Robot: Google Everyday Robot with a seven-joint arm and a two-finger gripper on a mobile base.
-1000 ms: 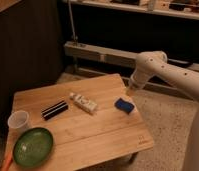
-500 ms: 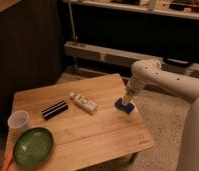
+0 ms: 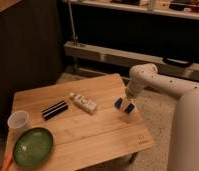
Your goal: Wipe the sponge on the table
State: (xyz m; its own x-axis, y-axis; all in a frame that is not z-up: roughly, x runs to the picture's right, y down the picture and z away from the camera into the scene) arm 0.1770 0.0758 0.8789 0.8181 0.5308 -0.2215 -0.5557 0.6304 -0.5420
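The sponge (image 3: 118, 103), a small blue block, lies near the right edge of the light wooden table (image 3: 93, 131). My gripper (image 3: 126, 104) comes down from the white arm on the right and hangs over the sponge. Blue shows on both sides of its tip, so part of the sponge is hidden beneath it.
A white bottle (image 3: 84, 103) lies at the table's middle, with a black-and-white striped bar (image 3: 54, 109) to its left. A green plate (image 3: 33, 146) and a clear cup (image 3: 18, 121) stand at the front left. A metal rail (image 3: 118, 57) runs behind the table.
The arm has bent and come lower, bringing the gripper closer to the sponge. The sponge has stayed about where it was.
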